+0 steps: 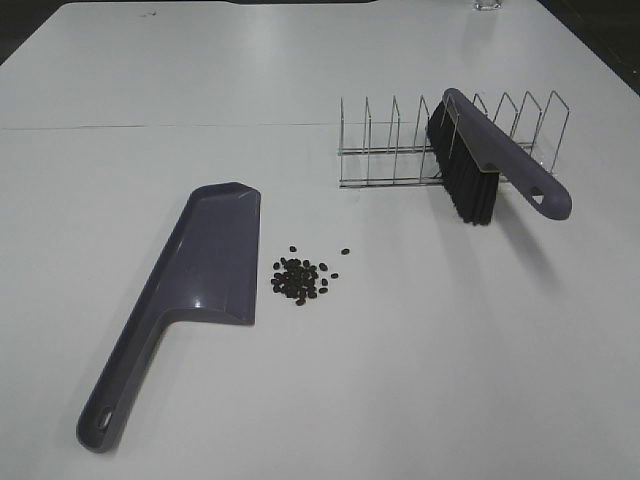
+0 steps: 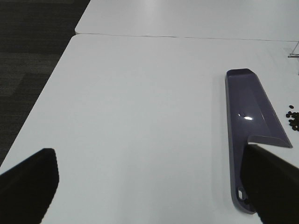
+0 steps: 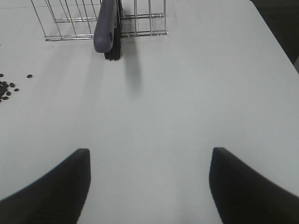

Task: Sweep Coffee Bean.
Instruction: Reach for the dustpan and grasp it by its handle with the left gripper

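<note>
Left pincer (image 2: 149,154) gapes wide, right pincer (image 3: 149,151) part open, both empty. Beans (image 1: 300,280) heaped on counter (image 1: 450,350) just beside dustpan (image 1: 210,260) lip. They look light, hard, roll-prone, not for pinching. Better to grip brush (image 1: 500,165) by its handle.

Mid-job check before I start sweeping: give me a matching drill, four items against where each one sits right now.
Items
1. dustpan
2. brush
3. coffee beans
4. wire rack

Places
A. loose in a small pile on the table
B. propped in the wire dividers, bristles down
C. lying flat, just left of the pile in the high view
D. standing farther back, holding a tool

Pairs: 1-C, 2-B, 3-A, 4-D
</note>
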Controlling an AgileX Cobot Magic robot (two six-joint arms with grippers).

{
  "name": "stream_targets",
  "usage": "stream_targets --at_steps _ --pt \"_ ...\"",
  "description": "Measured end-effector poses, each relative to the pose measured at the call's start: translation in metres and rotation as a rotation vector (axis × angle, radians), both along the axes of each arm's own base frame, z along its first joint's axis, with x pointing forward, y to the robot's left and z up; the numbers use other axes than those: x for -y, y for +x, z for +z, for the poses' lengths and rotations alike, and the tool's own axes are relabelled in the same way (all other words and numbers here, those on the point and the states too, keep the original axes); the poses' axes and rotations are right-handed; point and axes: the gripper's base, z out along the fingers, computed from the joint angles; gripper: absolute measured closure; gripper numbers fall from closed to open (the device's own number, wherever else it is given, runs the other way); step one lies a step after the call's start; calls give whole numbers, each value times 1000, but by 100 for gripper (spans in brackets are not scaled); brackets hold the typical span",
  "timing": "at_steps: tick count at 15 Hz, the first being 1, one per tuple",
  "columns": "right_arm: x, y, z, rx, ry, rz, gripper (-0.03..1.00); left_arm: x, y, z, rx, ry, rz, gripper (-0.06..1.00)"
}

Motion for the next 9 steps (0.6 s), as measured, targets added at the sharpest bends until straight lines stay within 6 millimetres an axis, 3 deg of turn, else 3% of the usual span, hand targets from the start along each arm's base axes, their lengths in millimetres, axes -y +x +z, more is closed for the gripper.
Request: stream_targets --at_steps 7,9 --pt "-4 0 0 -3 -9 56 31 0 0 0 0 0 0 -4" --pt "-4 0 0 -4 -15 61 17 0 0 0 0 0 0 -4"
